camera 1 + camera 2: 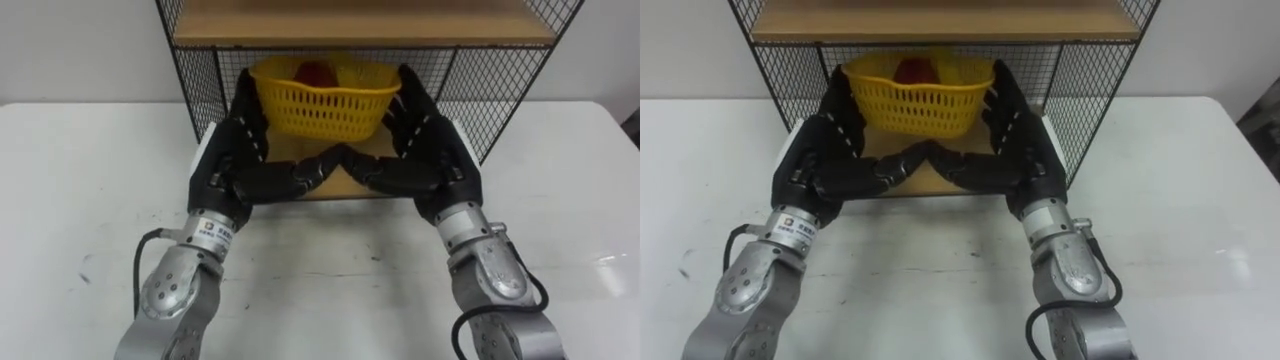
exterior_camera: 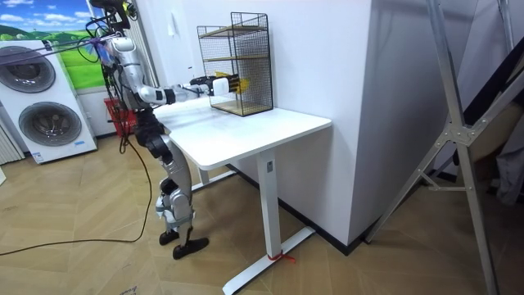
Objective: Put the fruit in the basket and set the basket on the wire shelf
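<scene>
In the left eye view, the yellow basket (image 1: 325,105) is held up above the lower board (image 1: 345,188) of the wire shelf (image 1: 200,85), under the upper board (image 1: 360,22), with a red fruit (image 1: 316,72) inside it. Your left hand (image 1: 235,150) and right hand (image 1: 425,150) flank it with fingers straight and flat along its two sides. Neither hand curls round it, and the thumbs point inward and nearly meet in front of its near wall. From here I judge the release to be the risky part. If you draw both arms straight back with the palms pressed in, friction may drag the basket toward the board's front edge and tip the fruit out. Set the basket on the board and spread the hands first. In the room view, the robot stands at the end of the white table (image 2: 246,131), on the room view's left, with both arms stretched far forward. At that reach a lean or a step could shove the shelf, which stands free on the table beside the wall. In the right eye view, the right hand's fingers lie just beside the mesh side wall, so opening outward too widely could catch a fingertip in the wire and jerk the shelf. The thumbs are in the air well above the board and could hook the basket's base as you withdraw.
</scene>
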{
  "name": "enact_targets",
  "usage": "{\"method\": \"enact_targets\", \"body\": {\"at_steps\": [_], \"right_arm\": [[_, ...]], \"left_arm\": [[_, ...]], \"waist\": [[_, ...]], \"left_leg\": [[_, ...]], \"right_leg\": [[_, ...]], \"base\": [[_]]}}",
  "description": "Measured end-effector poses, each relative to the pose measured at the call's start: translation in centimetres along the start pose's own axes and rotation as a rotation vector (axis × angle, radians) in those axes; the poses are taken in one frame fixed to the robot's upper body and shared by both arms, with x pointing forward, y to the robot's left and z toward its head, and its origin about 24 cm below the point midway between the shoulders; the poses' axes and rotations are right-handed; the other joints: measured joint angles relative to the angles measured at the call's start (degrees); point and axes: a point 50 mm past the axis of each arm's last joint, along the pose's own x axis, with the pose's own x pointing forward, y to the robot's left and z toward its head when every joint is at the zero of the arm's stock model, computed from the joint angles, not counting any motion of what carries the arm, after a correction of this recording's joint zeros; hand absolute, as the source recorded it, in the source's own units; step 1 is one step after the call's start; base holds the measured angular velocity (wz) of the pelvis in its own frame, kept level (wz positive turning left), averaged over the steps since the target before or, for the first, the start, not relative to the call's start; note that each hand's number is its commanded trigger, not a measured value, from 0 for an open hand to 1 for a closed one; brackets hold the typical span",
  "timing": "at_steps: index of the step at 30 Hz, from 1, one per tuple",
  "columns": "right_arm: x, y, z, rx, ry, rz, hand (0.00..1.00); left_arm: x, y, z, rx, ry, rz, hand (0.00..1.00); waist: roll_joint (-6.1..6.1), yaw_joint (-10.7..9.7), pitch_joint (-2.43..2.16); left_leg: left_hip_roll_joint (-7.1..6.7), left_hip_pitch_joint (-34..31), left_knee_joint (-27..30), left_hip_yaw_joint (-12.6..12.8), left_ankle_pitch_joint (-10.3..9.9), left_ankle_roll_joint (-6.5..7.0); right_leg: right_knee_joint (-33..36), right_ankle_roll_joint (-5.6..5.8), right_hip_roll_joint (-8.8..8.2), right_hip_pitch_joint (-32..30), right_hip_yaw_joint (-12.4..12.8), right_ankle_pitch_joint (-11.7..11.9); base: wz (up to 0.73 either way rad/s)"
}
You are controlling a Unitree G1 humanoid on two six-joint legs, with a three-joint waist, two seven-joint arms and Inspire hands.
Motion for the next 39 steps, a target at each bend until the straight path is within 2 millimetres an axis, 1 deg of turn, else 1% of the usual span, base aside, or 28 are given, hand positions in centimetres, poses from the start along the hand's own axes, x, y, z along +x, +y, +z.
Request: {"method": "enact_targets", "body": {"at_steps": [2, 7, 9, 11, 14, 19, 22, 25, 26, 28, 30, 34, 39], "right_arm": [[0.0, -0.1, -0.4, 0.0, 0.019, -0.008, 0.0], [-0.1, -0.3, -0.9, -0.005, 0.05, -0.02, 0.0], [-0.2, -0.4, -1.3, -0.016, 0.075, -0.022, 0.0], [-0.4, -0.7, -2.2, -0.039, 0.128, -0.033, 0.0], [-0.6, -1.1, -3.1, -0.045, 0.189, -0.044, 0.0], [-0.4, -1.4, -3.6, -0.084, 0.216, -0.043, 0.0], [-0.5, -1.5, -4.0, -0.082, 0.236, -0.046, 0.0], [-0.7, -1.7, -4.5, -0.077, 0.262, -0.046, 0.0], [-0.8, -1.8, -4.7, -0.076, 0.27, -0.049, 0.0], [-0.9, -1.9, -5.0, -0.075, 0.281, -0.048, 0.0], [-0.9, -1.9, -5.0, -0.074, 0.285, -0.042, 0.0], [-1.0, -1.9, -5.2, -0.072, 0.293, -0.033, 0.0], [-1.0, -1.9, -5.2, -0.067, 0.293, -0.02, 0.0]], "left_arm": [[0.3, 0.1, -0.1, 0.02, 0.012, 0.0, 0.0], [0.3, 0.3, -1.1, 0.018, 0.055, 0.012, 0.0], [0.2, 0.5, -1.7, 0.017, 0.081, 0.022, 0.0], [0.1, 0.8, -2.9, 0.017, 0.138, 0.035, 0.0], [-0.2, 1.0, -4.0, 0.017, 0.204, 0.044, 0.0], [-0.1, 1.2, -4.3, 0.021, 0.225, 0.052, 0.0], [-0.1, 1.6, -4.8, 0.024, 0.243, 0.064, 0.0], [-0.3, 1.9, -5.3, 0.023, 0.261, 0.075, 0.0], [-0.4, 1.9, -5.4, 0.023, 0.267, 0.076, 0.0], [-0.5, 2.0, -5.5, 0.024, 0.275, 0.079, 0.0], [-0.6, 2.1, -5.6, 0.025, 0.28, 0.081, 0.0], [-0.8, 2.5, -5.8, 0.028, 0.288, 0.084, 0.0], [-1.0, 3.1, -5.7, 0.037, 0.293, 0.096, 0.0]], "waist": [[0.16, -0.1, 0.02], [0.13, -0.6, 0.03], [0.11, -0.5, 0.01], [0.09, -0.5, 0.0], [0.09, -0.2, 0.0], [0.03, 0.0, -0.04], [0.0, 0.1, -0.06], [-0.07, 0.0, -0.26], [-0.13, 0.1, -0.66], [-0.33, 0.0, -0.97], [-0.39, 0.0, -1.01], [-0.52, 0.0, -1.3], [-0.5, 0.0, -1.28]], "left_leg": [[0.17, 0.2, -0.1, 0.6, 0.0, 0.0], [0.26, 0.9, -1.4, 0.8, 0.1, -0.2], [0.32, 1.0, -1.8, 1.0, 0.3, -0.31], [0.62, 1.0, -1.9, 0.9, 0.4, -0.5], [0.95, 0.7, -2.0, 1.0, 0.5, -0.59], [1.17, 0.7, -1.9, 1.0, 0.7, -0.84], [1.29, 1.9, -2.7, 0.9, 0.7, -0.94], [1.28, 3.1, -3.5, 0.7, 0.9, -1.06], [1.27, 3.2, -3.9, 0.7, 1.2, -1.08], [1.29, 3.5, -3.9, 0.7, 1.3, -1.14], [1.31, 3.9, -4.0, 0.7, 1.3, -1.2], [1.32, 4.0, -4.0, 0.7, 1.3, -1.2], [1.34, 4.5, -4.0, 0.7, 1.3, -1.21]], "right_leg": [[0.0, -0.07, 0.03, 0.0, 0.5, 0.2], [-0.1, -0.22, 0.1, 0.2, 0.5, 0.3], [-0.5, -0.38, 0.16, 0.3, 0.5, 0.5], [-2.0, -0.54, 0.42, 0.9, 0.2, 1.2], [-3.1, -0.68, 0.92, 1.0, -0.1, 2.0], [-4.1, -0.88, 1.03, 1.3, -0.1, 2.5], [-5.1, -0.99, 1.11, 2.9, -0.5, 2.9], [-5.9, -1.05, 1.16, 4.3, -0.7, 3.2], [-6.1, -1.08, 1.15, 4.3, -0.8, 3.4], [-6.1, -1.1, 1.2, 4.5, -0.8, 3.4], [-6.1, -1.12, 1.25, 4.8, -0.8, 3.4], [-6.3, -1.19, 1.25, 5.0, -0.9, 3.5], [-6.9, -1.22, 1.3, 5.6, -0.9, 3.6]], "base": [[-0.14], [-0.05], [-0.04], [0.0], [-0.03], [-0.01], [0.02], [0.0], [0.0], [0.0], [0.0], [0.0], [0.0]]}}
